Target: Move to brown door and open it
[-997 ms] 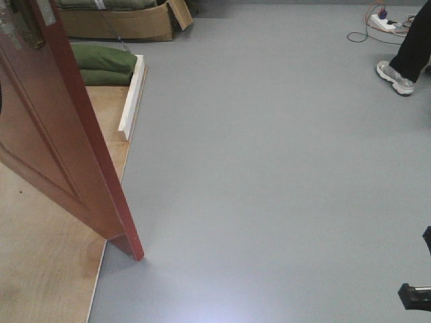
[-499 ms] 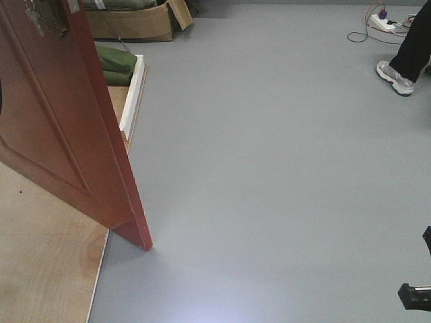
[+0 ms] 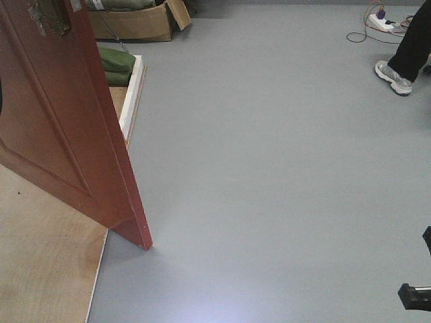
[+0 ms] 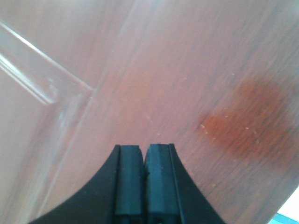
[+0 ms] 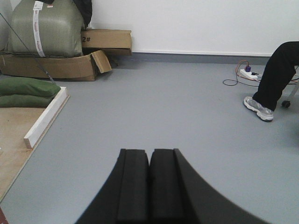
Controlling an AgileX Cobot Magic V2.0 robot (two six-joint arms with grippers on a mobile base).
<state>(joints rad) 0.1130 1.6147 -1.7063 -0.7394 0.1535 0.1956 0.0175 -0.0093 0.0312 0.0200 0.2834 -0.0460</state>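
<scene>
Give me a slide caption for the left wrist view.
Left gripper, jaws shut and empty, pointed close at the glossy brown door.

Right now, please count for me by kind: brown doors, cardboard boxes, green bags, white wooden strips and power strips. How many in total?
brown door: 1
cardboard boxes: 2
green bags: 3
white wooden strip: 1
power strip: 1
Total: 8
</scene>
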